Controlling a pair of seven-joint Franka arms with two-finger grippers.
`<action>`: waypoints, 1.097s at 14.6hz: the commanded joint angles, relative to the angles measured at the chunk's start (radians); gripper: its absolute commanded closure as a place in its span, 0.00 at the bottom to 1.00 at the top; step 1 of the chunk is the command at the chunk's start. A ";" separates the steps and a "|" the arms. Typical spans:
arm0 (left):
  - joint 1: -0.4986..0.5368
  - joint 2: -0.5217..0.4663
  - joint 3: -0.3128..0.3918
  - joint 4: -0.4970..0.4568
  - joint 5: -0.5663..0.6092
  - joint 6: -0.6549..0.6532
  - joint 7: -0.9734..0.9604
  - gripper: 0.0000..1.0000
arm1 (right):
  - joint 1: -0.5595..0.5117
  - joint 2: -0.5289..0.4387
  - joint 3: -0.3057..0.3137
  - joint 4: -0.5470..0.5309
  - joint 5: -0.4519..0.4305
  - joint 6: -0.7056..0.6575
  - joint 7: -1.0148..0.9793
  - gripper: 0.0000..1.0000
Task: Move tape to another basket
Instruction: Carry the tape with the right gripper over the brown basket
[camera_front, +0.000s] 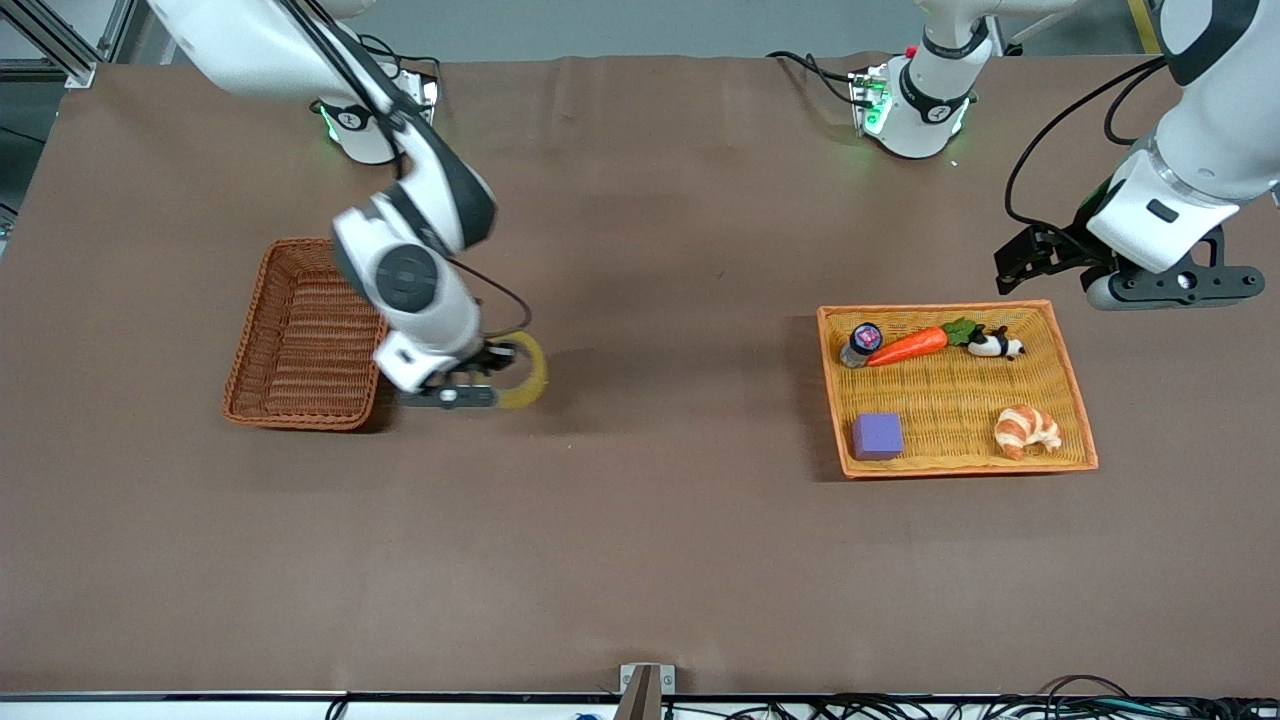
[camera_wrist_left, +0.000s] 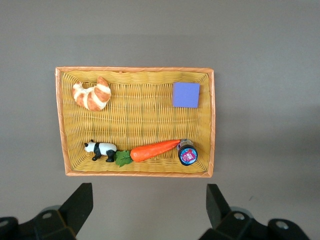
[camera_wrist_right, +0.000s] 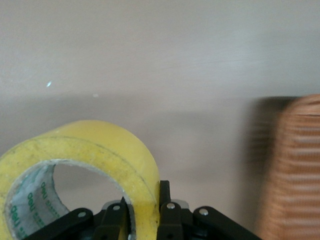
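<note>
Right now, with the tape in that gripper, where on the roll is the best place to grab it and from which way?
Pinch the ring wall of the tape, one finger inside the core and one outside, coming from above. The open hollow centre leaves room for a finger, as the right gripper shows beside the basket. The left gripper waits open above the orange tray.

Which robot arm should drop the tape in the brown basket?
The right arm. Its end effector already grips the tape right beside the basket. The left end effector hangs open above the orange tray.
</note>
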 joint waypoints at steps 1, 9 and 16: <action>0.000 -0.009 0.004 0.002 -0.003 -0.005 0.013 0.00 | -0.027 -0.175 -0.116 -0.091 0.052 -0.089 -0.191 1.00; 0.000 -0.002 0.001 0.014 0.047 0.015 0.015 0.00 | -0.027 -0.338 -0.438 -0.471 0.053 0.132 -0.607 0.98; 0.002 -0.010 0.003 0.012 0.041 -0.007 0.064 0.00 | -0.035 -0.282 -0.509 -0.694 0.053 0.473 -0.638 0.97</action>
